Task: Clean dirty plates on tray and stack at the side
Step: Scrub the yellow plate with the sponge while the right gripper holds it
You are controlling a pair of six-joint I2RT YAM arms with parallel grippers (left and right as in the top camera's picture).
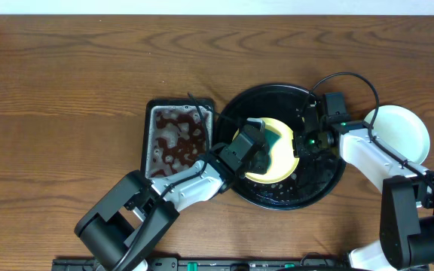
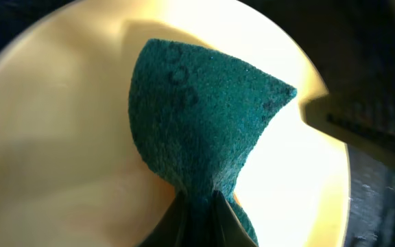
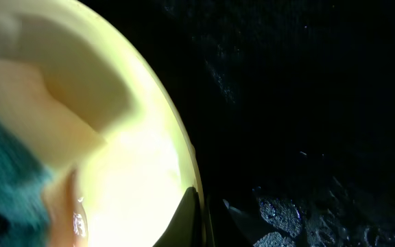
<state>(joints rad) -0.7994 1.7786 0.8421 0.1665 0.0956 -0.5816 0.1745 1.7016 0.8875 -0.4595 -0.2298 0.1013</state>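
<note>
L claw (image 2: 201,209) shut on green sponge (image 2: 204,116), pressed on yellow plate (image 2: 60,137) in black tray (image 1: 319,181), mid surface (image 1: 66,90). R claw (image 3: 208,219) shut on plate's rim.

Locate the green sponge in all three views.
Overhead: green sponge centre-right, on the yellow plate.
Left wrist: sponge fills the middle.
Right wrist: sponge in the lower-left corner.
Shared landmark: the yellow plate under it.
</note>
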